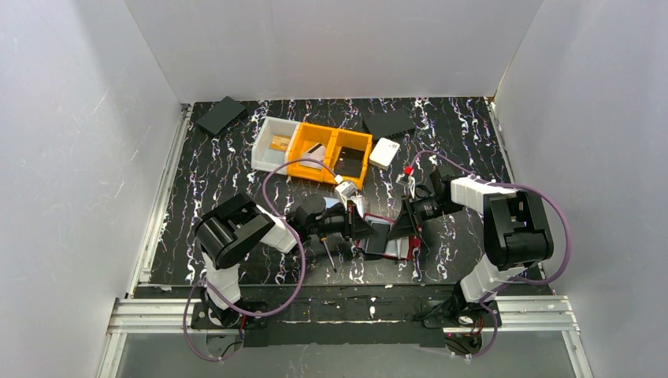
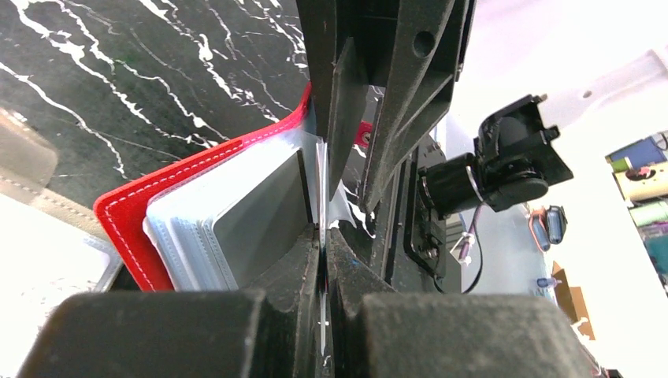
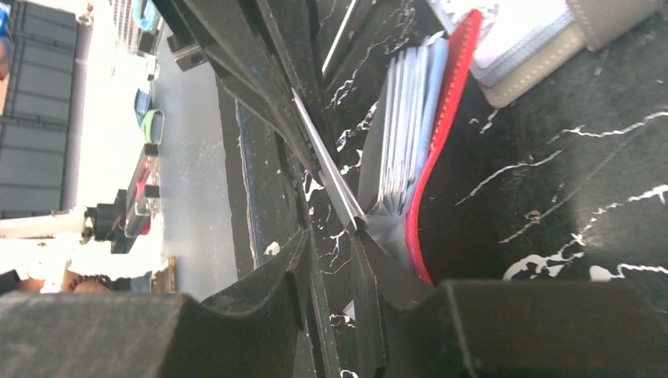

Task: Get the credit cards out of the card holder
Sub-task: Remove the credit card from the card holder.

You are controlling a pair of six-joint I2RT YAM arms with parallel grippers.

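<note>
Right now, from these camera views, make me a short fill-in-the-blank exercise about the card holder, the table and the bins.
The left tool pinches the card holder, whose cover is ____. The table is black with ____ veins. One white bin sits beside two ____ bins. Missing words: red; white; orange.

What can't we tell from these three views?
- Right wrist: the thin sheet in the right end effector is seen edge-on; credit card or sleeve, gripped or not, unclear.
- Left wrist: the left end effector covers its own pinch point; sleeve alone or card too, hidden.
- Top external: the card holder is partly covered by both end effectors; cards inside can't be counted.
- Top external: orange bin contents too small.
</note>
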